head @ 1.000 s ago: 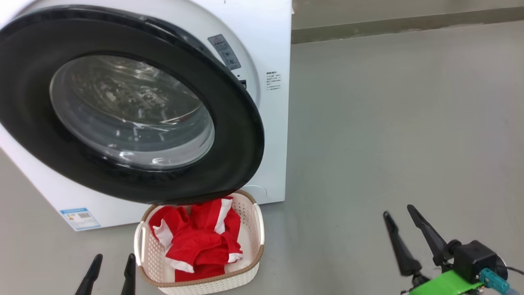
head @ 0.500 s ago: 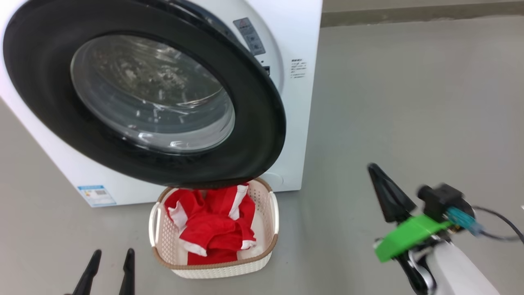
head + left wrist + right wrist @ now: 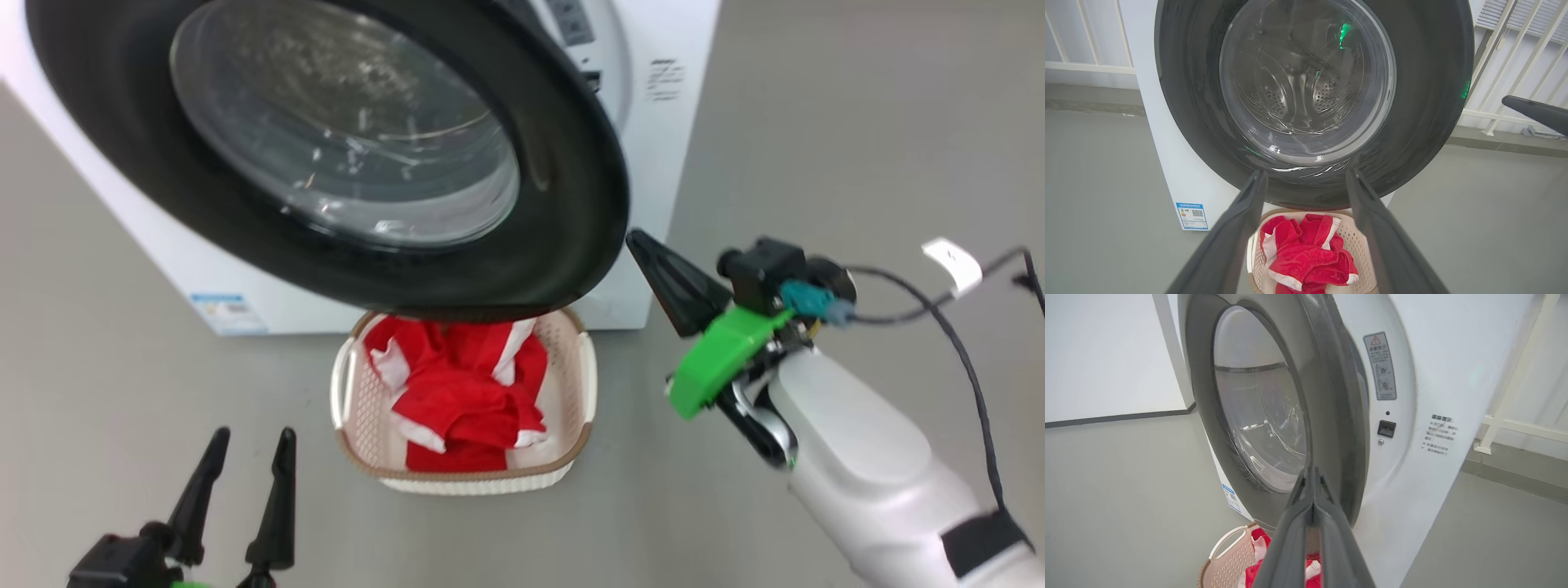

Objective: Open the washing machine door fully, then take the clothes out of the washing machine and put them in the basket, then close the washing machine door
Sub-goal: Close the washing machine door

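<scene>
The washing machine door (image 3: pixel 571 204), black-rimmed with a bulging glass window, stands partly swung out from the white washing machine (image 3: pixel 661 163). Below its lower edge the cream basket (image 3: pixel 457 482) holds the red clothes (image 3: pixel 465 392) with white trim. My right gripper (image 3: pixel 637 241) is shut on nothing, its tips right beside the door's free right edge; whether they touch it I cannot tell. In the right wrist view the shut gripper (image 3: pixel 1312 473) points at the door's edge (image 3: pixel 1335 416). My left gripper (image 3: pixel 253 437) is open, low and left of the basket; in its wrist view the gripper (image 3: pixel 1306 173) frames the door (image 3: pixel 1433 102) and the clothes (image 3: pixel 1306 257).
Grey floor (image 3: pixel 857 122) lies to the right of the machine. A white railing (image 3: pixel 1515 61) runs along the wall behind it. A black cable with a white tag (image 3: pixel 951 261) hangs off my right arm. A blue label (image 3: pixel 229 310) is low on the machine's front.
My right gripper has shut and its arm has moved forward and left to the door's free edge. The camera has shifted down and left. The left gripper stays open.
</scene>
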{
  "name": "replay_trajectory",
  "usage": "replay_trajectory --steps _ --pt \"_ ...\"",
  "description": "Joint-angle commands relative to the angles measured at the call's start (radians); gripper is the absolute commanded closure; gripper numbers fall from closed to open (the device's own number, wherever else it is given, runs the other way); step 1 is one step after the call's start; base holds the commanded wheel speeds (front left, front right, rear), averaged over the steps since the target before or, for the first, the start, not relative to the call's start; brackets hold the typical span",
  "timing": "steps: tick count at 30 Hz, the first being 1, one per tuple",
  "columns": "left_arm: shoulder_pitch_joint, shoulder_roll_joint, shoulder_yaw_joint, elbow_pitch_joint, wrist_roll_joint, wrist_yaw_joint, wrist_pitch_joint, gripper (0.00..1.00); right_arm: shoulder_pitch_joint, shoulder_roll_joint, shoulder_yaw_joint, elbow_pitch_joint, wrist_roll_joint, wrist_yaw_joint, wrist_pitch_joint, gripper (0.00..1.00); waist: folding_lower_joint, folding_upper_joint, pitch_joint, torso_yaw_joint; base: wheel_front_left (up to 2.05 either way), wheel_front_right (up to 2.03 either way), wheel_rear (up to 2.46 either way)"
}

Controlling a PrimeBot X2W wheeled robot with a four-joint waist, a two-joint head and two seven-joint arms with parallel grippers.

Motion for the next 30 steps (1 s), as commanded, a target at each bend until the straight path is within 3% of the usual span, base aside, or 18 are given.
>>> replay_trajectory --steps 1,10,18,30 --pt "-0.041 0.012 0.025 -0.027 -0.009 -0.005 -0.009 0.0 -0.043 0.008 0.028 -0.004 0.012 0.005 -0.006 1.0 0.0 0.0 0.05 0.051 0.0 0.0 0.0" --pt "-0.089 0.002 -0.005 -0.03 -0.025 -0.005 -0.009 0.0 -0.222 -0.021 0.127 0.093 0.073 0.005 -0.006 1.0 0.0 0.0 0.13 0.129 0.0 0.0 0.0" --pt "-0.12 -0.005 -0.032 -0.029 -0.038 -0.005 -0.009 0.0 -0.305 -0.077 0.08 0.125 0.106 0.005 -0.006 1.0 0.0 0.0 0.183 0.181 0.0 0.0 0.0" --pt "-0.164 0.008 -0.066 -0.031 -0.037 -0.005 -0.009 0.0 -0.408 -0.116 0.052 0.178 0.253 0.005 -0.006 1.0 0.0 0.0 0.246 0.22 0.0 0.0 0.0"
